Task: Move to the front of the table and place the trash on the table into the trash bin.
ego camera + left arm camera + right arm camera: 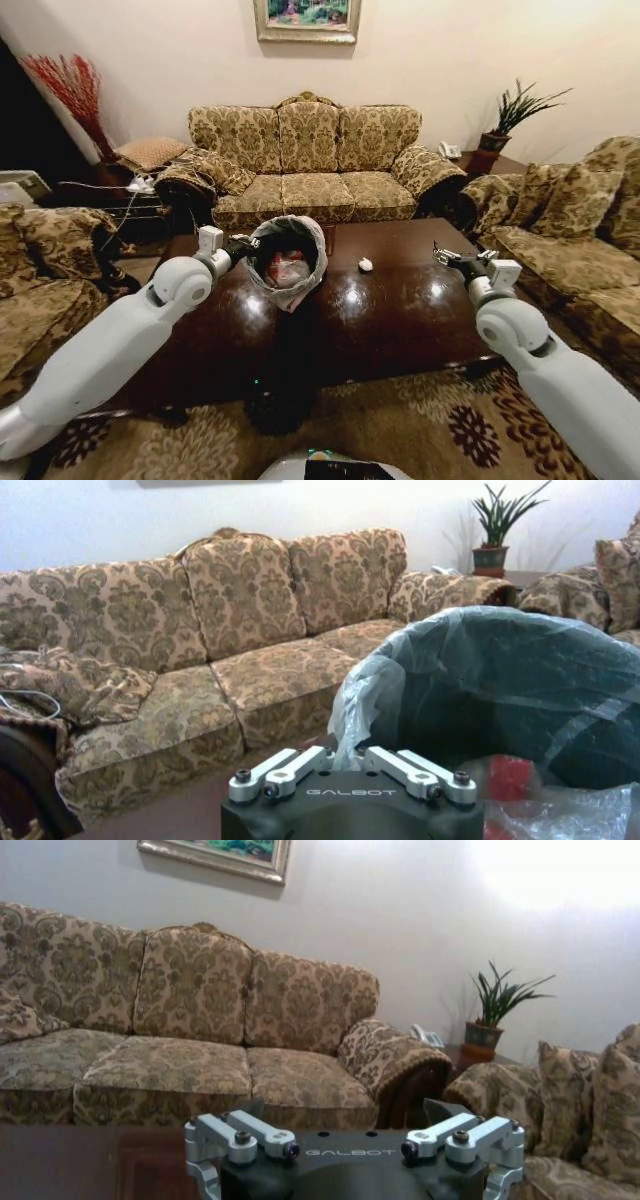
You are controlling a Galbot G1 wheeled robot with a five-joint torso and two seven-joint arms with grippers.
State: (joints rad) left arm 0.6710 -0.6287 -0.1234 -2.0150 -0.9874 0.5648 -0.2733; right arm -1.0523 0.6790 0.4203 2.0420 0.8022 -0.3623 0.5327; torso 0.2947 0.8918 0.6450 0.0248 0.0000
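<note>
The robot stands at the front of the glossy dark wooden worktop [400,320], with both arms reaching over it. The left claw [243,243] grips the rim of the trash bin [288,262] by its liner, the jaws closed on the thin plastic; the left wrist view shows the fingers drawn together at the edge of the translucent grey-white bag liner [480,682]. The bin appears raised and tipped toward the robot, so its mouth faces the head camera. Held that way, it probably serves as an open target that the other arm can drop things into.

Inside the bin lies a white-and-red plastic bag bundle [288,270], and the left wrist view shows red and clear crumpled plastic at the bottom. That much of the trash seems already collected.

One piece is left on the worktop: a tiny white paper wad [365,265], lying just beside the bin on its right side, well short of the far edge.

The right claw [447,257] hovers above the right part of the worktop, apart from the wad, with its jaws spread wide and nothing between them; the right wrist view shows the finger links splayed to both sides. It looks ready to go for the wad.

Patterned sofas [310,160] ring the worktop.
</note>
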